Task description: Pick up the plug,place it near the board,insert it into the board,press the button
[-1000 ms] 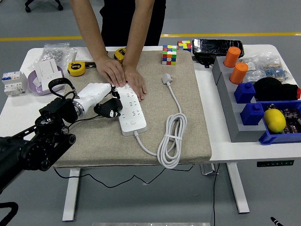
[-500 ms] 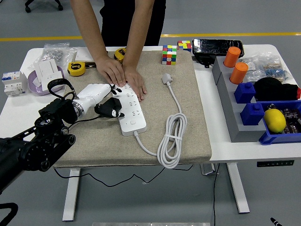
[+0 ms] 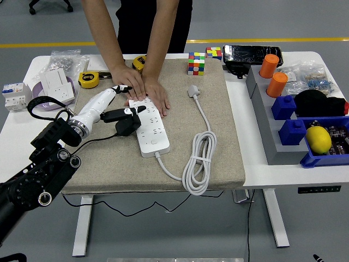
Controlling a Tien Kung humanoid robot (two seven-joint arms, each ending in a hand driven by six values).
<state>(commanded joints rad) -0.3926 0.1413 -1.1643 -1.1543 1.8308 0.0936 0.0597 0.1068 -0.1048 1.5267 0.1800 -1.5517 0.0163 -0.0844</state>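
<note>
On the beige mat, head view: left robot hand (image 3: pixel 112 105) grasping one black plug (image 3: pixel 127 123), held against the left edge of one white power strip (image 3: pixel 149 127). Two person's hands (image 3: pixel 143 90) press the strip's far end. Two orange cups (image 3: pixel 273 75) stand far right on the worktop (image 3: pixel 248 125).
</note>
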